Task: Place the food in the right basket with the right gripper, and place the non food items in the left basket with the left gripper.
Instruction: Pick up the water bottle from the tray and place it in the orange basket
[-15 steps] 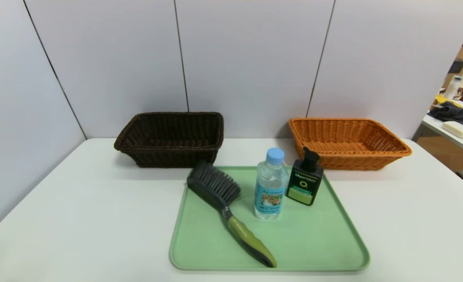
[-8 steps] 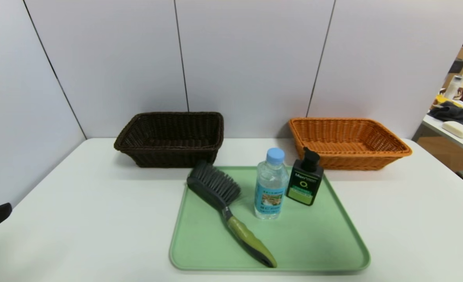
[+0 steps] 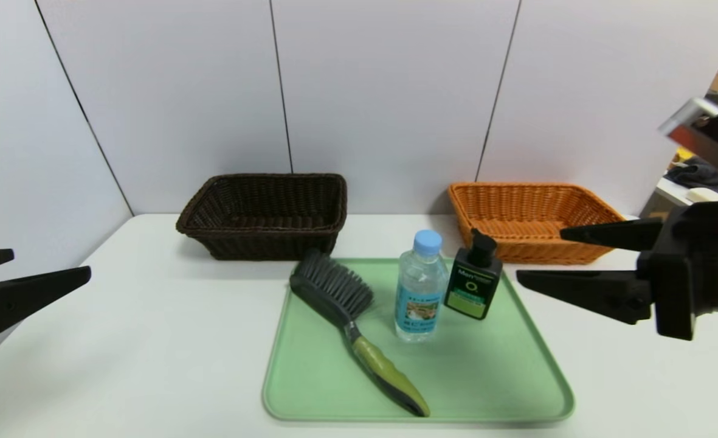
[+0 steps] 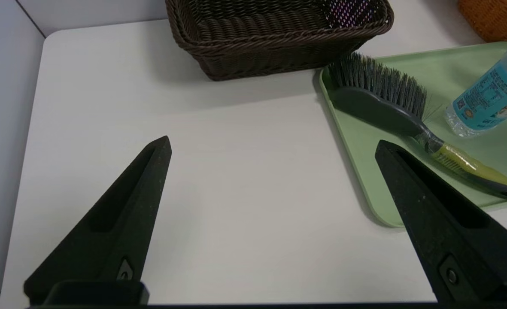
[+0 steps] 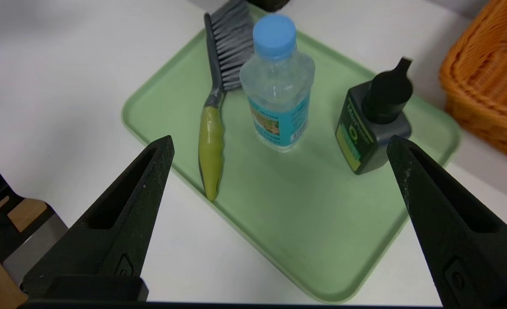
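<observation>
My feed's bright and even, soft shadows under the dark basket (image 3: pixel 264 213) and tray (image 3: pixel 517 371) on the worktop (image 3: pixel 121 340), right gripper (image 3: pixel 538 255) slightly motion-blurred.

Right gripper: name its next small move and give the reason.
Probably advance the open right gripper toward the pump bottle. It hangs beside the tray, holding nothing; the pump bottle stands upright beside the water bottle.
</observation>
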